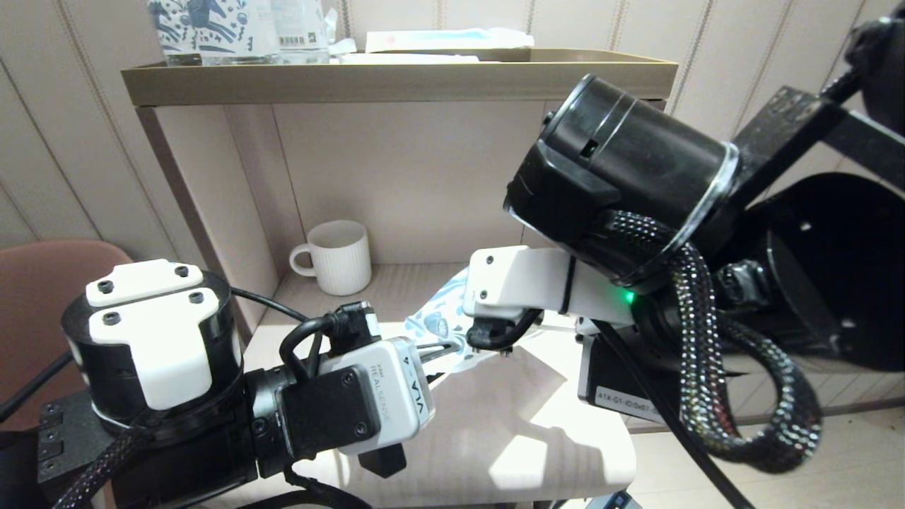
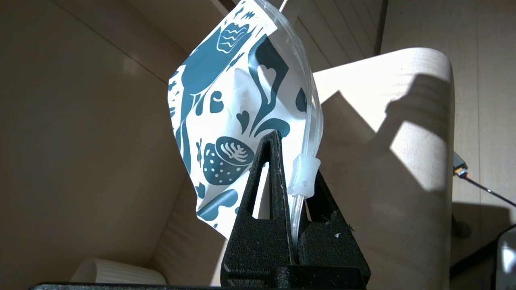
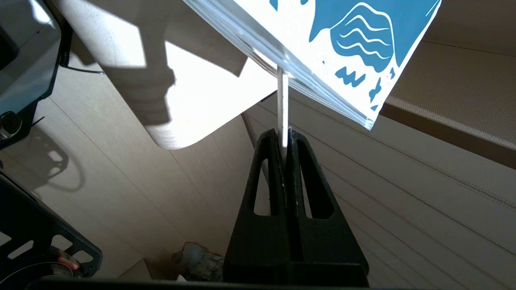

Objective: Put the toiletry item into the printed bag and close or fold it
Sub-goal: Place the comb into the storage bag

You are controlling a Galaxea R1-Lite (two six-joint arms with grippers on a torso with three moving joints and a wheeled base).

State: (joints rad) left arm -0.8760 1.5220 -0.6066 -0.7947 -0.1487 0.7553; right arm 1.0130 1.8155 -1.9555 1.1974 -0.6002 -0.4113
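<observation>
Wooden table (image 1: 509, 424): both tools pinch printed bag (image 2: 225, 100); contents hidden.

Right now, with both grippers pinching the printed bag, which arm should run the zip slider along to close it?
Probably the left. The left gripper is shut on the printed bag right beside the zip slider; the right gripper pinches a thin white tab.

Sunlight falls across a pale wooden shelf unit (image 1: 396, 83) against a cream panelled wall (image 1: 56, 141).
</observation>
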